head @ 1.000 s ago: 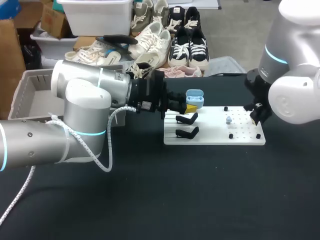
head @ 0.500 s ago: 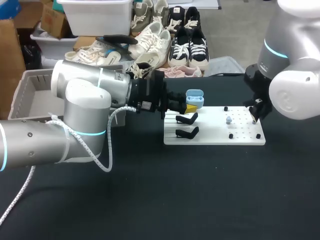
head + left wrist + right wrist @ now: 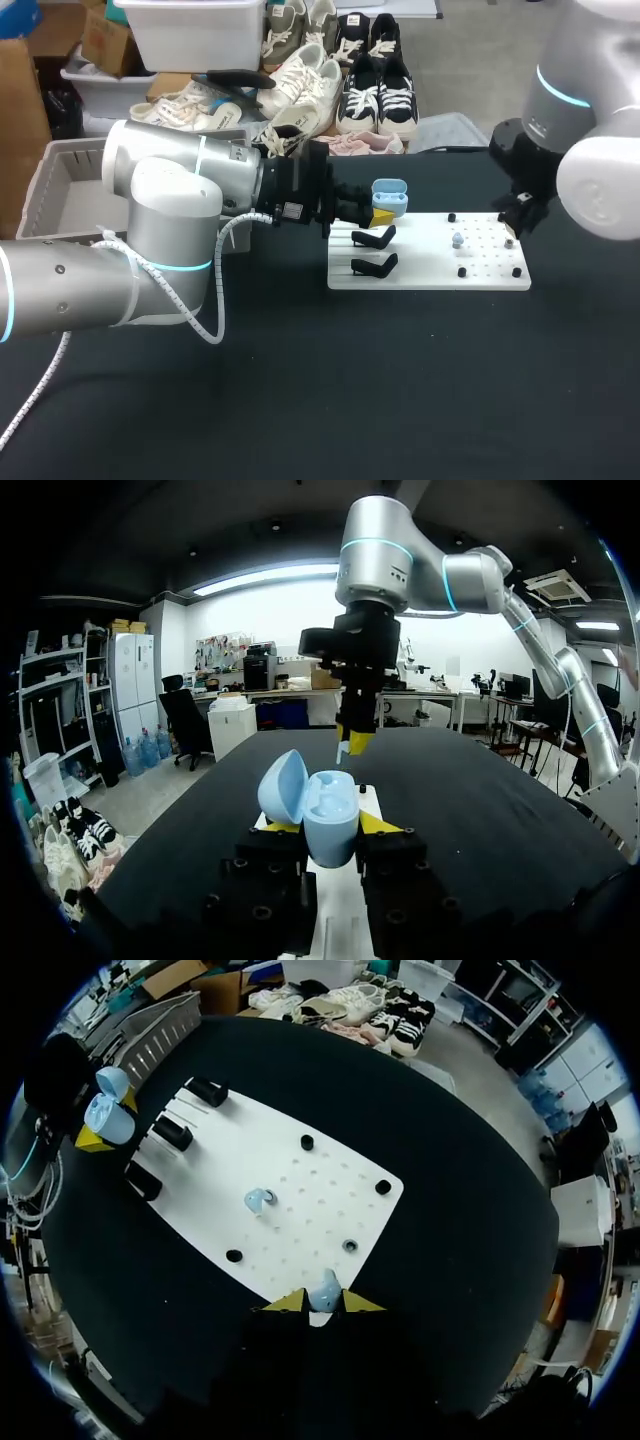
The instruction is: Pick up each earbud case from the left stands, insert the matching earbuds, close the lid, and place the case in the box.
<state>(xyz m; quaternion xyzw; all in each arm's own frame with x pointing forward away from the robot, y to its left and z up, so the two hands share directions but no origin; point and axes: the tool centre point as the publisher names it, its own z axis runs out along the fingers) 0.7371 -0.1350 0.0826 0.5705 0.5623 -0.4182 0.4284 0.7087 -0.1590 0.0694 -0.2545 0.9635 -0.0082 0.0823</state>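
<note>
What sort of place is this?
Probably a robotics test bench: the left end effector holds an open blue earbud case, the right end effector an earbud, by a white pegged board.

Left arm point(image 3: 160, 230) extended level from the left side; its pincer point(image 3: 328, 832) clamped on both sides of an open earbud case point(image 3: 325, 815). Right arm point(image 3: 590, 150) hangs from the right, pincer point(image 3: 323, 1303) pointing downward, tips apparently pinching a small earbud point(image 3: 323, 1288).

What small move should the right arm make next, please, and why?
Probably carry the earbud across to the case. The right gripper pinches the earbud above the white board, and the left gripper holds the case with its lid open.
</note>
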